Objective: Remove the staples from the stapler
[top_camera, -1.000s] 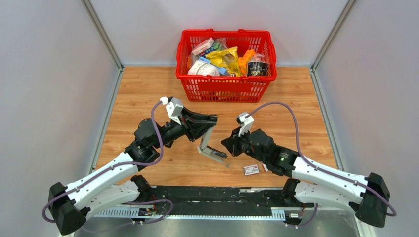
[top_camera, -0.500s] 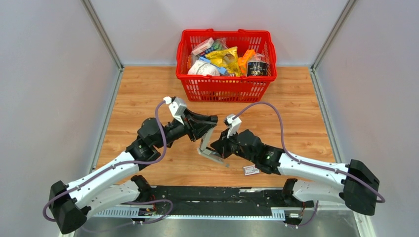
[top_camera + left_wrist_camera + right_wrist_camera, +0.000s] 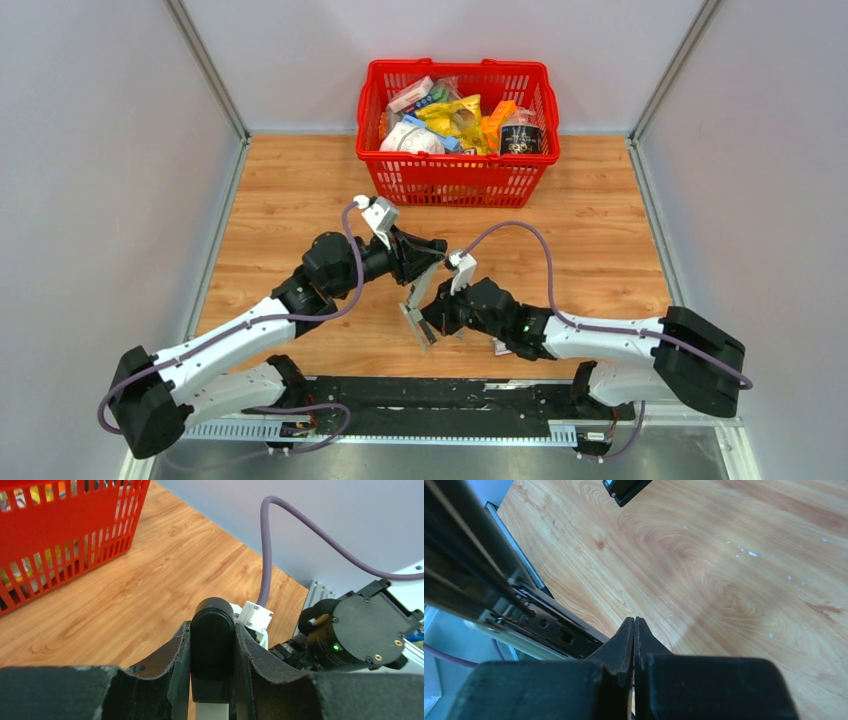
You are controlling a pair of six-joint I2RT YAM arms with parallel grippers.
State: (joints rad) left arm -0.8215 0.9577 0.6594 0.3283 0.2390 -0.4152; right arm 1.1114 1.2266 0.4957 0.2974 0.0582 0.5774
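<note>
My left gripper [image 3: 423, 262] is shut on the black rear end of the stapler [image 3: 417, 305] and holds it hinged open above the table. In the left wrist view the stapler's black end [image 3: 213, 635] sits tight between both fingers. My right gripper [image 3: 432, 318] is shut with nothing in it, its tips right beside the stapler's lower half. In the right wrist view the tips [image 3: 634, 627] point at the wood, with the stapler's metal channel [image 3: 509, 600] just to their left. Tiny silvery bits of staples [image 3: 749, 553] lie scattered on the wood. I cannot tell whether a strip sits in the channel.
A red basket [image 3: 455, 175] full of packaged goods stands at the back of the table. A small white-and-red box [image 3: 502, 346] lies by my right forearm near the front edge. Grey walls close in both sides.
My right arm has swung left and brought its shut tips up against the stapler. The left arm has lowered the stapler a little, still gripping it.
</note>
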